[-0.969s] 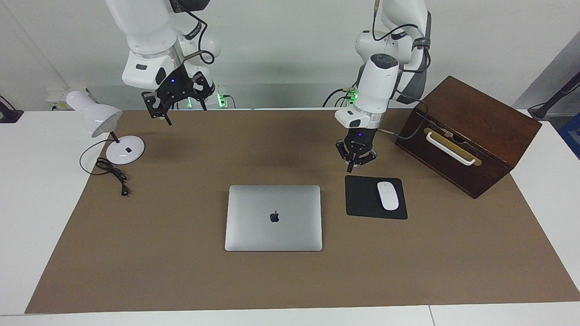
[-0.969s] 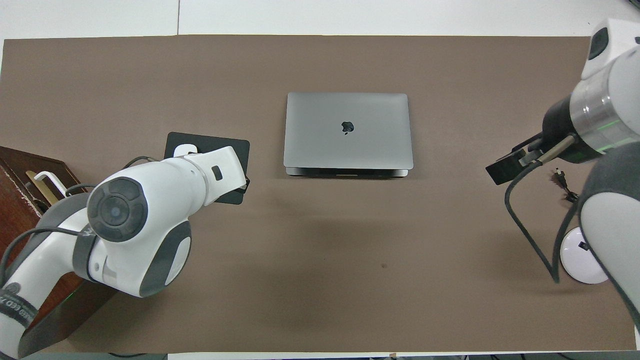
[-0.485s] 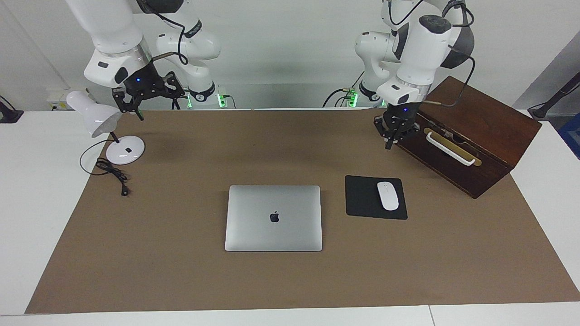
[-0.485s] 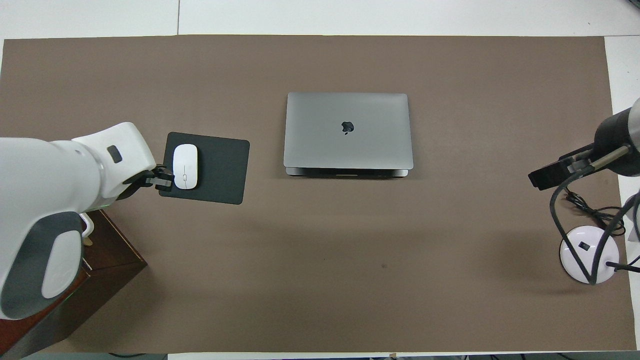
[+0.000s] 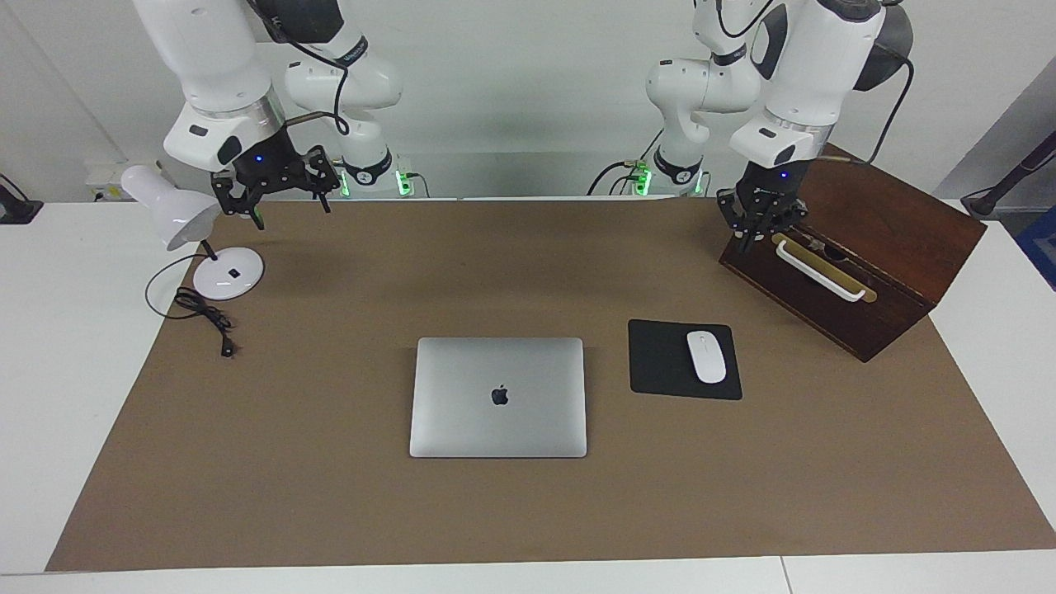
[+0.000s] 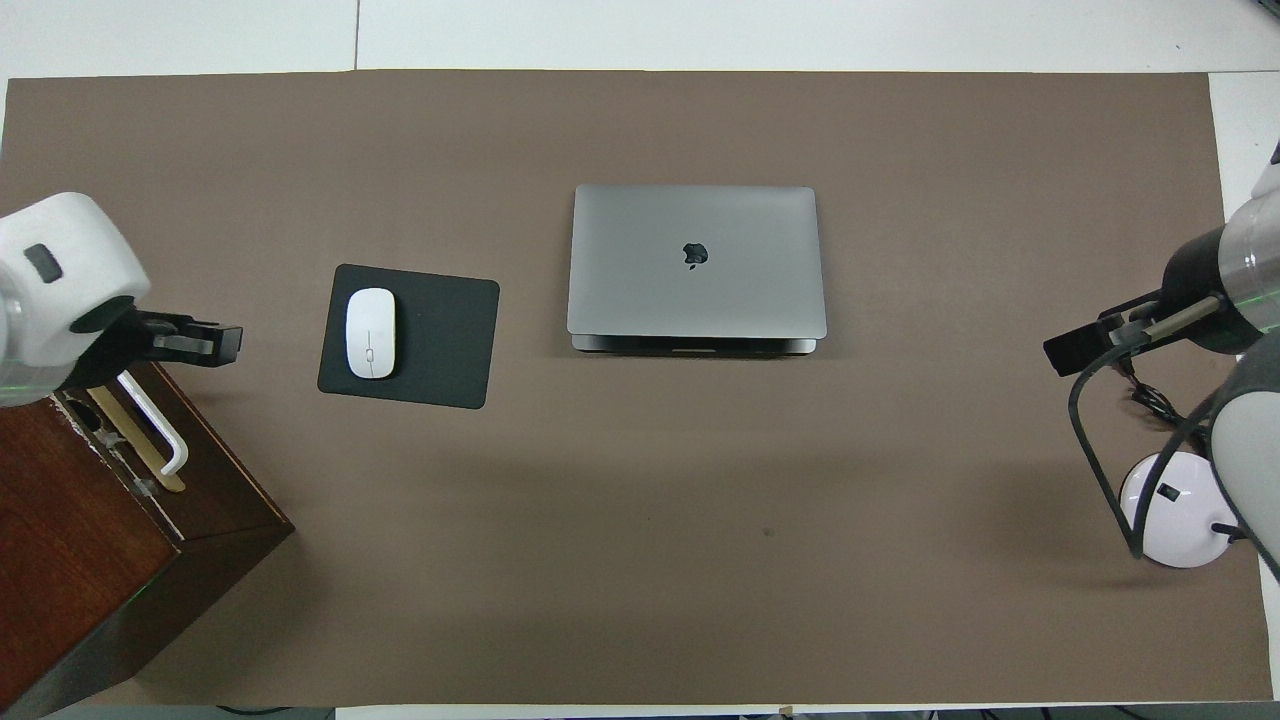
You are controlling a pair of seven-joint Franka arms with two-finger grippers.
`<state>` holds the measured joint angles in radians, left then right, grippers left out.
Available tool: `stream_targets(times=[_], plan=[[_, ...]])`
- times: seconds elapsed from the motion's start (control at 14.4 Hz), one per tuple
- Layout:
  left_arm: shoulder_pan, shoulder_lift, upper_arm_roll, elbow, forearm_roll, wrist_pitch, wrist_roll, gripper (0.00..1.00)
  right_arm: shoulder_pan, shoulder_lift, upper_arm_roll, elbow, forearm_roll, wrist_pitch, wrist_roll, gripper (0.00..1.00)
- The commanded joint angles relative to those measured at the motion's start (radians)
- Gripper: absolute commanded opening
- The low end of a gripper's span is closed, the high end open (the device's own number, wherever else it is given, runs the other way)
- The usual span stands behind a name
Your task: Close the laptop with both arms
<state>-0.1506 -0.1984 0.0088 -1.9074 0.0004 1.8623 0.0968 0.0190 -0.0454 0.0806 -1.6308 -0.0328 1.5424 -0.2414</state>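
The laptop (image 5: 498, 397) lies shut and flat in the middle of the frame on the brown tabletop (image 5: 330, 495). The right gripper (image 5: 280, 194) hangs wide and empty at the upper left. The left gripper (image 5: 759, 219) hangs at the upper right over the wooden box (image 5: 858, 247); I cannot tell how wide it is

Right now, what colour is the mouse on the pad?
White mouse, on a black pad; clearest overhead.

Laptop (image 5: 497, 396) keyboard: hidden under the shut lid.
Left gripper (image 5: 757, 234) fingertips: too small to tell their gap.
Wooden box (image 6: 90, 540): cut off at the overhead view's edge.
Lamp (image 6: 1175, 508) head: hidden by the right arm overhead.
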Motion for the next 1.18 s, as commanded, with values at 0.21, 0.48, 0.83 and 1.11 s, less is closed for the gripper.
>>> stream_targets(times=[0.21, 0.48, 0.83, 1.11], plan=[[0.107, 0.022, 0.003, 0.136, -0.005, -0.196, 0.061, 1.00, 0.002, 0.018, -0.001, 0.006, -0.018, 0.039, 0.042, 1.00], [0.121, 0.060, 0.011, 0.264, -0.007, -0.313, 0.054, 1.00, -0.001, 0.013, 0.001, 0.002, -0.018, 0.036, 0.077, 1.00], [0.106, 0.099, 0.078, 0.323, -0.005, -0.358, 0.057, 1.00, -0.011, 0.002, -0.002, -0.006, -0.018, 0.025, 0.077, 1.00], [0.098, 0.128, 0.082, 0.315, -0.010, -0.336, 0.057, 1.00, -0.008, 0.002, -0.002, -0.007, -0.018, 0.035, 0.093, 1.00]])
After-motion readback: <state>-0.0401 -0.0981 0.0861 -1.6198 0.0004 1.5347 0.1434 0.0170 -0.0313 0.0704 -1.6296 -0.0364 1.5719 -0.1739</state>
